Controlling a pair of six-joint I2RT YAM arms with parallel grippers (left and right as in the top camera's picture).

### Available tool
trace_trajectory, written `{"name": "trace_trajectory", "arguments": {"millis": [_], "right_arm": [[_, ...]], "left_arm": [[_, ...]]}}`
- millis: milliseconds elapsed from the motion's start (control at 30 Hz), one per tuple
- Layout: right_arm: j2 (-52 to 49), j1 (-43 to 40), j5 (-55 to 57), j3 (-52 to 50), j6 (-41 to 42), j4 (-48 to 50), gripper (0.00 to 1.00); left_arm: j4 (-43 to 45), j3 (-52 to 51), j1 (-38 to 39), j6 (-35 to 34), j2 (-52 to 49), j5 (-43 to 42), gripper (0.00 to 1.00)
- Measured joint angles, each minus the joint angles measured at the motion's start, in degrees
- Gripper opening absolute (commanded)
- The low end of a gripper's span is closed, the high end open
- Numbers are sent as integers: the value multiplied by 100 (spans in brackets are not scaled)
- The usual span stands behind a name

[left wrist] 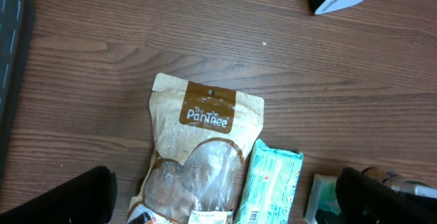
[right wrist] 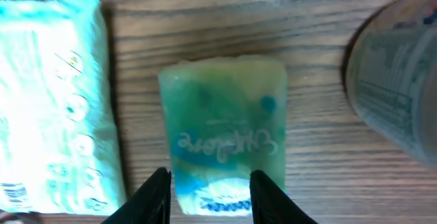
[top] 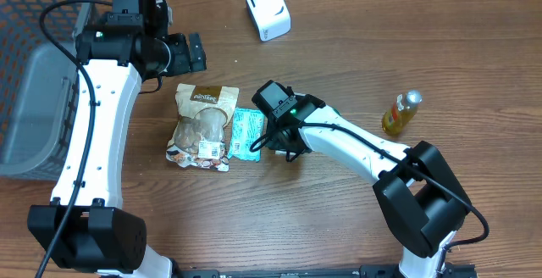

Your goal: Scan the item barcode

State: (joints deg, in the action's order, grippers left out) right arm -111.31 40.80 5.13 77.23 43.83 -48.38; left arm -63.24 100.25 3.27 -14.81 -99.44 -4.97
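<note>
Overhead: the left arm reaches along the far left of the wooden table (top: 339, 227), beside the grey basket (top: 34, 100). The left gripper (top: 185, 51) hangs with its jaws spread wide, nothing between them. The white scanner (top: 268, 9) stands at the far edge, well apart from everything else. A brown PanTree snack pouch (top: 201, 125) lies flat mid-table, and a pale teal packet (top: 246, 134) lies just beside it. The right gripper (top: 279, 142) is down at the teal packet's other side. A small bottle of yellow liquid (top: 400, 113) stands upright, well off to the right. Left wrist: I see the pouch label-up with the teal packet against its lower edge, the scanner's corner at the top, and this claw's dark fingers far apart at the two bottom corners. Right wrist: a small green packet (right wrist: 222, 128) lies flat on the wood, near the teal packet but not touching it, with a barcode showing at that packet's lower corner. The right fingertips (right wrist: 158, 195) sit at either side of the green packet's near end, partly closed. I cannot tell whether they are pinching it or only straddling it.
</note>
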Motion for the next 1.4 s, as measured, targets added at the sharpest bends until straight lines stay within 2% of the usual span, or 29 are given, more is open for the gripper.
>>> {"name": "trace_trajectory", "arguments": {"millis": [300,367,767,867,933,1400], "right_arm": [[0,-74,317,39,-164,-428,36],[0,-74,345,39,-170,-415,32],[0,-74,254,-225,-186,105,28],[0,-74,254,-341,-186,267,28],[0,-74,251,-348,-188,282,32],[0,-96,-146,-378,-188,501,31]], "left_arm": [[2,0,0,2,0,0,100],[2,0,0,0,0,0,100],[2,0,0,0,0,0,100],[2,0,0,0,0,0,100],[2,0,0,0,0,0,100],[2,0,0,0,0,0,99]]}}
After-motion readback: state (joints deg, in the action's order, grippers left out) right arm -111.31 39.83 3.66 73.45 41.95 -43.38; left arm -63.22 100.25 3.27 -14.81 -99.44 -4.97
